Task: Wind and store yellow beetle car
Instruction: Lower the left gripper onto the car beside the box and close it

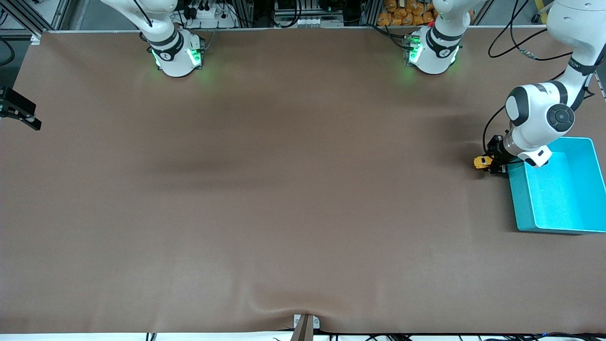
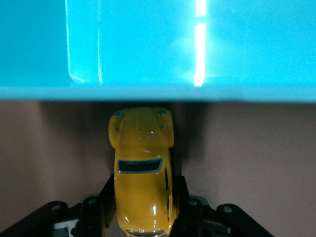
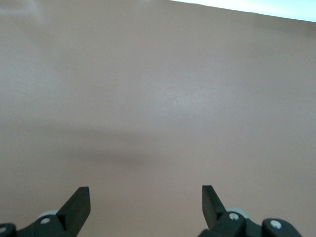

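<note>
Presently, left gripper (image 2: 143,210) fingers clamp the yellow beetle car (image 2: 143,168) beside the turquoise bin (image 1: 523,199) at frame right; right gripper (image 3: 145,202) waits, fingers spread wide, holding nothing.

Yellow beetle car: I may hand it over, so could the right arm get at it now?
Probably not: the yellow beetle car sits clamped in the left hand beside the turquoise bin, far from the waiting right hand.
</note>
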Tool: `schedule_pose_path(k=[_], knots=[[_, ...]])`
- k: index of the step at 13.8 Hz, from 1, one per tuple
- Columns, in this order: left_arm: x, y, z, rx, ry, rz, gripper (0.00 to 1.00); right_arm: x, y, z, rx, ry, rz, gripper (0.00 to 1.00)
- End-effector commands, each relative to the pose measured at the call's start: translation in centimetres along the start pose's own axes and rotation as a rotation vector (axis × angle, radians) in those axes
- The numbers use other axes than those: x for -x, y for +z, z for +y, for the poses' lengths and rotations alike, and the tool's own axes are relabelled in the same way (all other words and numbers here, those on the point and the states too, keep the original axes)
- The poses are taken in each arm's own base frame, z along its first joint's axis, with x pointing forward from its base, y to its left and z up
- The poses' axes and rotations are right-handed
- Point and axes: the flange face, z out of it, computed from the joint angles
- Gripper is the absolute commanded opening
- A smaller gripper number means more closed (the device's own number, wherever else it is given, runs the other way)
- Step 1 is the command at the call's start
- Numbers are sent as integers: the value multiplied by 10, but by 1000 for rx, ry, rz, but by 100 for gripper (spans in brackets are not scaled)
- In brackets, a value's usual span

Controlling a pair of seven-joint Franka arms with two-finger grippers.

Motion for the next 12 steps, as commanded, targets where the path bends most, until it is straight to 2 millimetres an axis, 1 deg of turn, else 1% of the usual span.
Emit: schedule_pose_path(k=[1,2,3,5,6,8,10,12], knots=[[31,-28,14,22,46,22,0,7,-8,2,17,25,14,100],[46,-37,20,19,76,22,0,9,-8,5,15,28,11,100],[55,-45,25,20,96,24,0,10,-8,8,14,30,8,100],[75,-57,38,26,148,26,0,9,-8,5,13,27,7,100],[79,-63,43,27,184,44,0,9,-8,5,14,27,6,100],[81,-80,59,34,275,99,0,9,-7,4,12,27,4,100],[73,-96,76,54,376,124,0,9,-7,4,12,27,4,100],[64,-112,89,61,437,139,0,8,-7,3,5,30,9,100]])
